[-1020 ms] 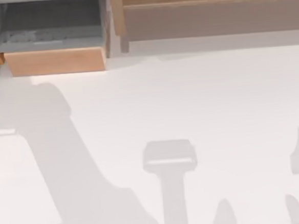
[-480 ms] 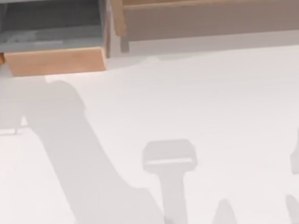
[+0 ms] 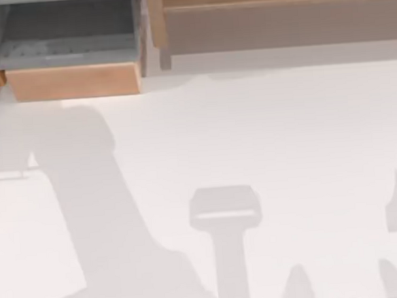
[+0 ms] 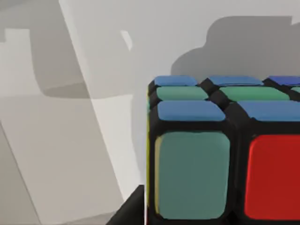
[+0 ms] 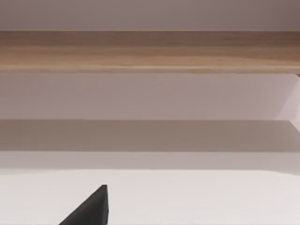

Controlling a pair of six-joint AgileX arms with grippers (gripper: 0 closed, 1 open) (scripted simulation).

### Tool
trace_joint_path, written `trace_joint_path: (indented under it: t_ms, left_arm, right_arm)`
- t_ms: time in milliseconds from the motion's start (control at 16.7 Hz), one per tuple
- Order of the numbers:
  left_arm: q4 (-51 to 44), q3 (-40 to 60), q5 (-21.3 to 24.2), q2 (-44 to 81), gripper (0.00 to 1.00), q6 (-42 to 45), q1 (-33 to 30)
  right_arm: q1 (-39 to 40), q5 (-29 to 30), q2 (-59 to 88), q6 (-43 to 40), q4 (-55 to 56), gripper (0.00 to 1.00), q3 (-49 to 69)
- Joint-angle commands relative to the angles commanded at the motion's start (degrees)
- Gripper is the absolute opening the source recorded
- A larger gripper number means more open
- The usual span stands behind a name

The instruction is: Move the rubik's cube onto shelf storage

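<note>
Top view: white table (image 3: 266,137); long shelf (image 3: 278,14) at back right, grey-lined box (image 3: 69,56) at back left. Left wrist view: rubik's cube (image 4: 220,150) close up (jaw state: cannot tell). Right wrist view: shelf (image 5: 150,51) edge ahead.

open white table (image 3: 272,137), shelf storage (image 3: 278,20) along far edge
</note>
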Motion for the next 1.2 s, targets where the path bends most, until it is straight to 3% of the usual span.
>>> trace_joint_path:
  t_ms: [240, 660, 960, 1200]
  left_arm:
    - [-4.79, 8.02, 4.22, 2.66, 0.0, 6.86, 1.11]
    - [-5.23, 8.39, 4.23, 2.56, 0.0, 7.66, 0.84]
    - [-4.38, -1.34, -2.75, -8.13, 0.0, 7.05, -2.49]
    - [2.47, -16.96, -11.79, -22.56, 0.0, 5.73, -13.79]
  right_arm:
    - [0.0, 0.0, 0.0, 0.0, 0.0, 1.0, 0.0]
    - [0.0, 0.0, 0.0, 0.0, 0.0, 1.0, 0.0]
    - [0.0, 0.0, 0.0, 0.0, 0.0, 1.0, 0.0]
    - [0.0, 0.0, 0.0, 0.0, 0.0, 1.0, 0.0]
